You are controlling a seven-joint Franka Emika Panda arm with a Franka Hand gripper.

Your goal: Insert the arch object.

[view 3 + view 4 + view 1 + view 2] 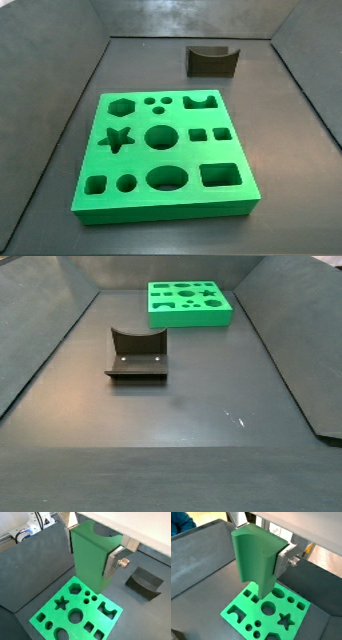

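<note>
In both wrist views my gripper [92, 558] [261, 559] is shut on the arch object [90, 554] [254, 559], a dull green block with a rounded groove along the full length of one side. One silver finger [113, 562] [282, 562] presses its side; the opposite finger is mostly hidden behind it. The piece hangs upright above the bright green board [57, 614] [294, 614], over the board's edge. The arch-shaped hole [107, 608] [236, 613] is open. The board also shows in both side views [167, 195] [189, 316]; the gripper is outside those views.
The dark fixture [145, 582] [211, 62] [136, 353] stands on the grey floor apart from the board. Sloped dark walls [67, 90] [287, 346] enclose the floor on several sides.
</note>
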